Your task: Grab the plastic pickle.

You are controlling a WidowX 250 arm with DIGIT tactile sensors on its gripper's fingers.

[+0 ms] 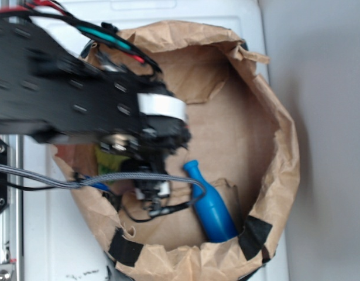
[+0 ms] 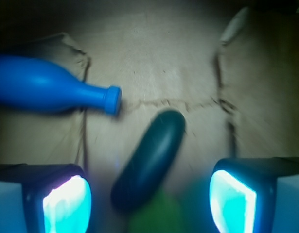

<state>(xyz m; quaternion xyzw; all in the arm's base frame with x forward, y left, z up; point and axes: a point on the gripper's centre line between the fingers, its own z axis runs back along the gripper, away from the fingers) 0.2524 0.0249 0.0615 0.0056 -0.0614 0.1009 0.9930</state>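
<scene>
Now gripper (image 2: 149, 199) spread wide, holding nothing. Pickle (image 2: 149, 160) lies diagonally on bag (image 2: 159, 63) floor between fingers (image 2: 66, 201), near bottle (image 2: 47, 87) mouth. Approach looks done; descent, closing, lift remain. Green blur below pickle unclear.

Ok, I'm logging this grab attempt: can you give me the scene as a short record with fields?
container: brown paper bag, open top
target: plastic pickle, dark green, lying diagonally on the bag floor
gripper: gripper, open, fingers either side of the pickle's near end
contact: none visible
nearby: blue bottle, lying on its side, apart from the pickle
blur: both views soft
</scene>
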